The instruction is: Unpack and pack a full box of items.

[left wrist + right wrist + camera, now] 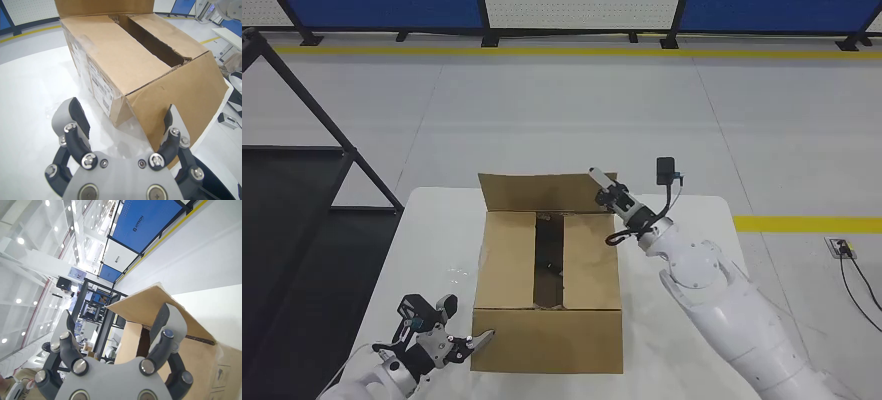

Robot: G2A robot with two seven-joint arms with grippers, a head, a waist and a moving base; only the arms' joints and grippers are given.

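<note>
Left gripper (123, 106), jaws spread and empty, hovers just beside the near corner of the brown cardboard box (507, 270) on the white table (432, 230), probably to steady it. Right gripper (116, 311), likewise spread, sits at the raised rear flap (151, 302), likely to fold it.

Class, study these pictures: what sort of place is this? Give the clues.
Probably a factory or warehouse-style test hall, not a home: a yellow floor line marking off a bay, blue partition panels on feet, and a high ceiling with rows of lights.
</note>
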